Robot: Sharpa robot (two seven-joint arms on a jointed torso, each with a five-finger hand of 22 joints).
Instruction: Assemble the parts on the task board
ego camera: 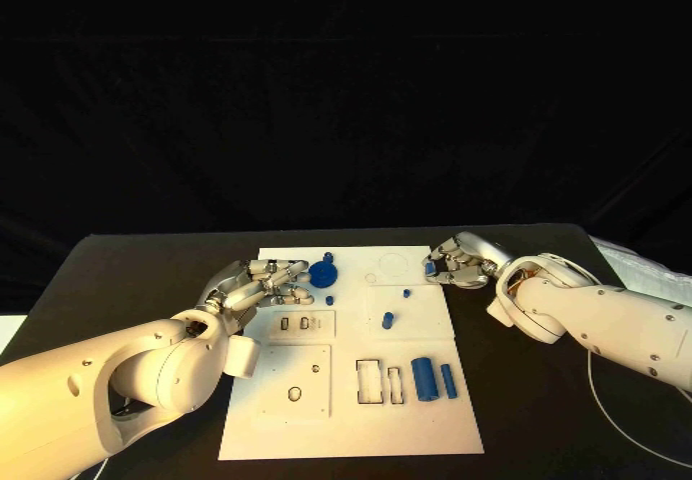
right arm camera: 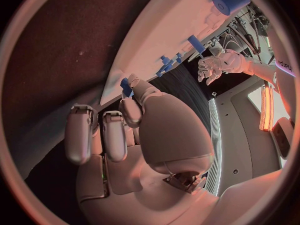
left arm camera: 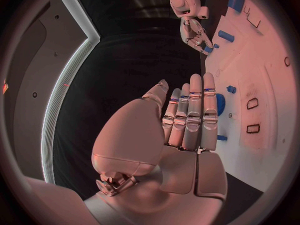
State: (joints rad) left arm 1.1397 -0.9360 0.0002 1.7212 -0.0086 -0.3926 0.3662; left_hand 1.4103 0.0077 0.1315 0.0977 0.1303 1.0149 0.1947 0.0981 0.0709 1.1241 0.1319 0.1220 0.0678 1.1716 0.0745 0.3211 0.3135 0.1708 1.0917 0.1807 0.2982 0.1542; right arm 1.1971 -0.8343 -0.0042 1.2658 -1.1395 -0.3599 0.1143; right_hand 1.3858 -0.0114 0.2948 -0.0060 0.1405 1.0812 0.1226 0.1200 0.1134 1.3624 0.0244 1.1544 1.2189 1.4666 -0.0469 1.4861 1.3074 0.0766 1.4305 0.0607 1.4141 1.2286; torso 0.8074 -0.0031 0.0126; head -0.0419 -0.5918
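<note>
Left hand (left arm camera: pixel 187 120) flat, holding nothing — right hand (right arm camera: pixel 128 112) pinches blue part (right arm camera: pixel 127 86).

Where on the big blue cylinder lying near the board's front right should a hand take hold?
Judging by its pose, grip the big blue cylinder across its round middle, coming from above. It lies flat with its long axis running front to back; the slimmer blue piece sits close on its right.

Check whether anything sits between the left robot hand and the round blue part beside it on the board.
Nothing visible does. The left robot hand hovers over the task board's left edge, its fingertips above and beside the round blue part, with only bare board around.
</note>
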